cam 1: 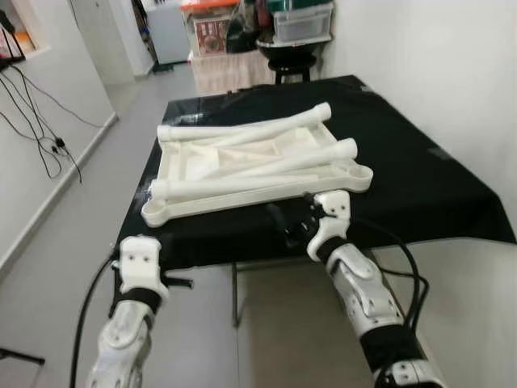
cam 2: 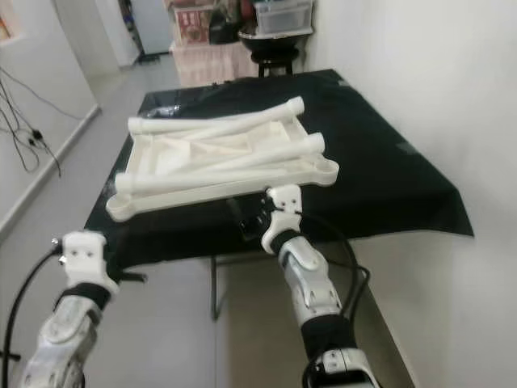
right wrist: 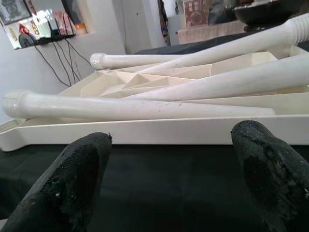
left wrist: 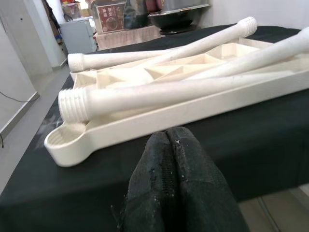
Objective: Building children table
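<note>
A cream plastic table top (cam 1: 242, 202) lies upside down on a table covered in black cloth (cam 1: 420, 178). Several loose cream legs rest across it, and the nearest leg (cam 1: 242, 184) lies along its front rim with its threaded end (left wrist: 72, 104) over a corner socket (left wrist: 65, 142). My right gripper (cam 1: 289, 225) is open at the table's front edge, just short of the front rim (right wrist: 159, 130), with nothing between its fingers (right wrist: 84, 164). My left gripper (left wrist: 169, 137) is shut and empty. It hangs lower, off the front left edge (cam 1: 184, 283).
A black stool (cam 1: 291, 63) and storage boxes (cam 1: 303, 23) stand beyond the far end of the table. A white wall runs close along the right side. Cables (cam 1: 40, 129) hang on the left wall above grey floor (cam 1: 105, 186).
</note>
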You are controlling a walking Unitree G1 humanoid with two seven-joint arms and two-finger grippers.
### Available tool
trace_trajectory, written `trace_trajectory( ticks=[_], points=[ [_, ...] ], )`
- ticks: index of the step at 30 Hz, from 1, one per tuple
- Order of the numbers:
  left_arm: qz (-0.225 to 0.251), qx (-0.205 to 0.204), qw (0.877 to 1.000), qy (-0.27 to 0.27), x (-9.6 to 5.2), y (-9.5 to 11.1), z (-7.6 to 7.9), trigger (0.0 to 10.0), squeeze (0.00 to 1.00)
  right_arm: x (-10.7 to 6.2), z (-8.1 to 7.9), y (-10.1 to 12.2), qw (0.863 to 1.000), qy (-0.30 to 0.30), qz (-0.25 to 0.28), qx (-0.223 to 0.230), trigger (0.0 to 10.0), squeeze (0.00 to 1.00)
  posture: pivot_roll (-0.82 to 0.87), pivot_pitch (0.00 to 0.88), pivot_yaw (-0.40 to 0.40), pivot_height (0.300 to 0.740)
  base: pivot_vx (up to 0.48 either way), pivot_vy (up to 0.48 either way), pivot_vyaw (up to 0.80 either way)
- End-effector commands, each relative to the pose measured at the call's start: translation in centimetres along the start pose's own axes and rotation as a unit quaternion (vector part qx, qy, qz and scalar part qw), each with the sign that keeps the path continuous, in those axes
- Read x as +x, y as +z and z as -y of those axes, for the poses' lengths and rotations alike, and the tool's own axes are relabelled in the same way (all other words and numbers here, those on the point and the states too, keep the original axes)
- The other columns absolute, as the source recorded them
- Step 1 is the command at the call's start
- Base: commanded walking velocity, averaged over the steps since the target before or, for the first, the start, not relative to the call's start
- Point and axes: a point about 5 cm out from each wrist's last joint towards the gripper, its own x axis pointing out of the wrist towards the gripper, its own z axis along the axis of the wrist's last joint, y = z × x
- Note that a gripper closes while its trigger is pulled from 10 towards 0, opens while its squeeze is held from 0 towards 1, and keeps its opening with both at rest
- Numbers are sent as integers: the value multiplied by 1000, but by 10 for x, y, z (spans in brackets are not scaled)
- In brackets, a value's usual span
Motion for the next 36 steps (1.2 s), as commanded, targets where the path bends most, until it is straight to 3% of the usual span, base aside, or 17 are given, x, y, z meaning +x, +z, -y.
trace_trajectory(
  ticks=[1, 36],
  points=[
    [-6, 3, 1000, 20, -2, -3, -12, 10000, 0, 8, -14, -1, 1000, 18, -4, 10, 10000, 0, -103, 0, 63, 740, 311, 0, 0],
    [4, 2, 1000, 15, 2, -2, -11, 10000, 0, 15, -12, -1, 999, 30, 7, 26, 10000, 0, -103, 0, 58, 740, 301, 0, 0]
  ],
)
